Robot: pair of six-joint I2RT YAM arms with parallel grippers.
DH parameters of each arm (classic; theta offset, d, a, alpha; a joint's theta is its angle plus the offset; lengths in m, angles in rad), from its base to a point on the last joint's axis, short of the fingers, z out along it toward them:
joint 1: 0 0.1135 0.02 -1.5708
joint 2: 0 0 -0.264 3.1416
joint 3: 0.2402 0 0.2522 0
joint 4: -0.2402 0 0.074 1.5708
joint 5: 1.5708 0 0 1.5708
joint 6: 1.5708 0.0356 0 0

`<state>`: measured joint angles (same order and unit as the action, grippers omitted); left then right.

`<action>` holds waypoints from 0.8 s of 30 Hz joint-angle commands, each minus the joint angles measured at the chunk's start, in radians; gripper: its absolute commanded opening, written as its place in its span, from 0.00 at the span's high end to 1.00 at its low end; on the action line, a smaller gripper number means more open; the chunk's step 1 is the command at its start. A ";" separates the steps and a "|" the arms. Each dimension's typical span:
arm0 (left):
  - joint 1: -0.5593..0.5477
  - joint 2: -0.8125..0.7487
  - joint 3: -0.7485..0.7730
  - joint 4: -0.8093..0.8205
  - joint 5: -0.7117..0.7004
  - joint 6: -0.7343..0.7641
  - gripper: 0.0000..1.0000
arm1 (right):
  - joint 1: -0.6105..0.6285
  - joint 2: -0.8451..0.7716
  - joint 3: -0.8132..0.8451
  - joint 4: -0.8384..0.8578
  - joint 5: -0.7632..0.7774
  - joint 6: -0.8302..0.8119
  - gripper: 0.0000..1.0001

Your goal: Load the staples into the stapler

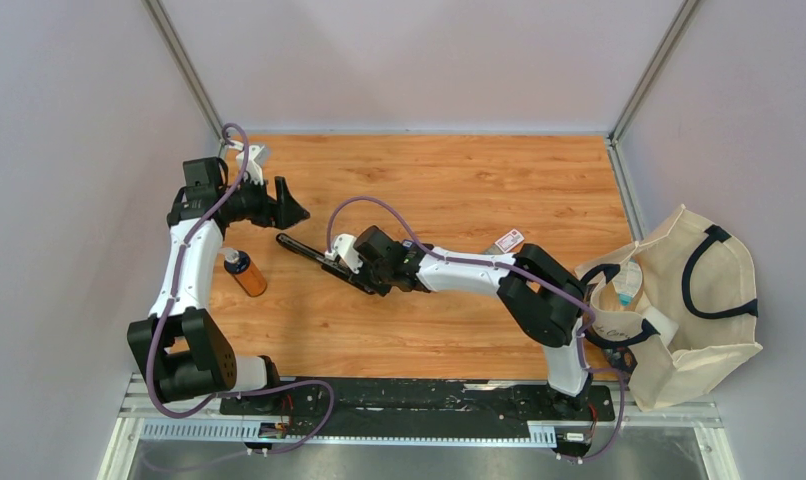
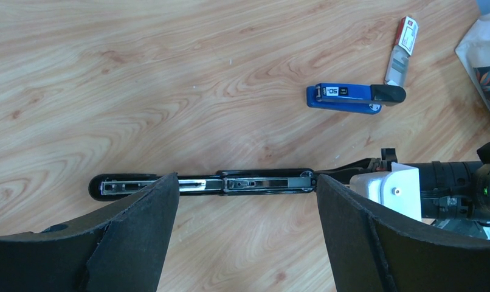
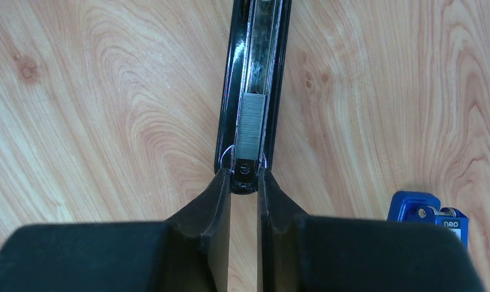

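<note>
- Staples (image 3: 252,129) — one grey strip — lay in the black stapler's (image 1: 309,255) open channel, lengthwise, just left of the right gripper (image 3: 244,182).
- Stapler ran far-left to near-right; the right gripper's tips pinched its right end.
- Left gripper (image 2: 245,182) hung wide open above it, holding nothing.
- White staple box (image 1: 509,240) lay far right — contents unclear.

Resting right gripper (image 1: 364,280), pinched, at the opened black stapler (image 1: 304,252) on wooden table (image 1: 459,180); hovering left gripper (image 1: 291,205), spread, just beyond; showing orange bottle (image 1: 245,273) beside left arm (image 1: 184,270).
</note>
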<state>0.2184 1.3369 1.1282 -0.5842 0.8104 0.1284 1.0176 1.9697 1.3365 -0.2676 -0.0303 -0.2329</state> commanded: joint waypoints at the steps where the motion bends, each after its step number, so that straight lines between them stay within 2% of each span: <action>1: 0.010 -0.021 -0.004 0.024 0.023 -0.009 0.09 | 0.003 0.012 0.015 0.015 0.023 -0.017 0.92; 12: 0.010 0.036 -0.014 0.076 0.050 -0.058 0.09 | -0.108 -0.138 -0.134 -0.077 0.004 -0.100 0.92; 16: 0.009 0.102 -0.016 0.119 0.053 -0.093 0.09 | -0.108 -0.163 -0.206 -0.099 -0.040 -0.112 0.92; 24: -0.028 0.292 0.050 0.130 0.052 -0.104 0.09 | -0.108 -0.152 -0.240 -0.143 -0.083 -0.126 0.93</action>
<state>0.2119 1.5677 1.1236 -0.4786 0.8536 0.0380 0.8997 1.8156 1.1301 -0.3035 -0.0734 -0.3233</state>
